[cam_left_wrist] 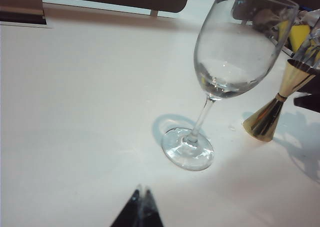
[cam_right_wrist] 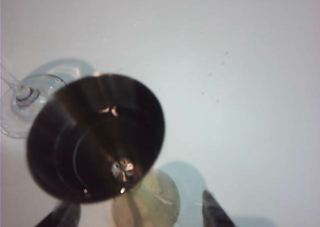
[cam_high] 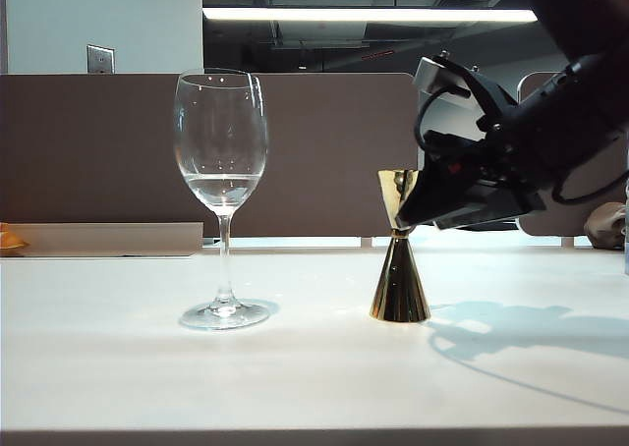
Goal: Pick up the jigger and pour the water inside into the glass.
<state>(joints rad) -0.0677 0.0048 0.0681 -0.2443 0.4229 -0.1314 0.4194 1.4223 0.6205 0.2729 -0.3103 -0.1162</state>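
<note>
The gold jigger [cam_high: 399, 269] stands upright on the white table [cam_high: 295, 377], to the right of the tall clear glass [cam_high: 221, 141]. A shallow layer of clear water [cam_high: 223, 186] lies in the glass bowl. My right gripper [cam_high: 408, 210] hangs at the jigger's upper cone and is open. In the right wrist view its dark fingers [cam_right_wrist: 212, 207] stand wide on either side of the jigger [cam_right_wrist: 95, 137], clear of it. The cup's inside looks dark, and I cannot tell whether it holds liquid. My left gripper [cam_left_wrist: 141, 192] is shut and empty, well short of the glass [cam_left_wrist: 235, 52] and jigger [cam_left_wrist: 272, 114].
A brown partition [cam_high: 98, 141] runs along the back of the table. An orange object [cam_high: 10, 238] shows at the far left edge. The right arm's shadow [cam_high: 511, 333] falls on the table to the right of the jigger.
</note>
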